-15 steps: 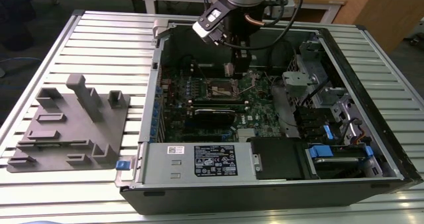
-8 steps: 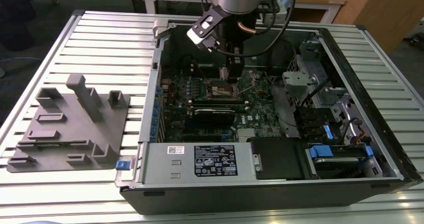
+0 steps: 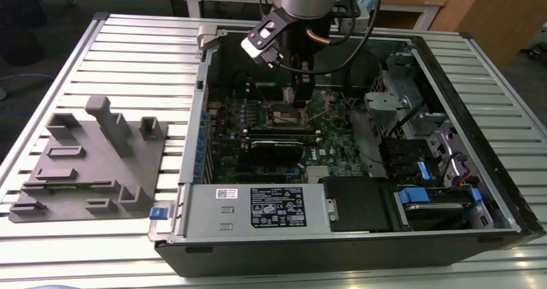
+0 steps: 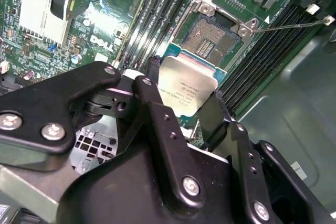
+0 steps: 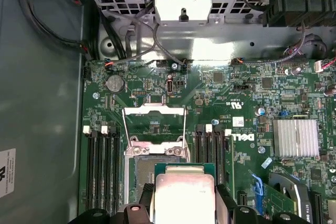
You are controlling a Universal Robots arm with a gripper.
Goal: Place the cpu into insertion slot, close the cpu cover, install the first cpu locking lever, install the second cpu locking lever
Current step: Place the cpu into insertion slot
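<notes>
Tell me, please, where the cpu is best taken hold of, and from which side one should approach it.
Best by two opposite side edges, coming from above its metal top. The cpu is a thin flat square, so only the edges offer grip, and the underside likely must stay free for the insertion slot. The gripper holds it so, pressing on both edges.

Silvery cpu [image 4: 187, 86], green motherboard [image 5: 210, 90], black end effector [image 4: 182, 96].

Grey fixture tray [image 3: 94, 167] on slatted table [image 3: 128, 52] — beside the open computer case [image 3: 342, 254]
</notes>
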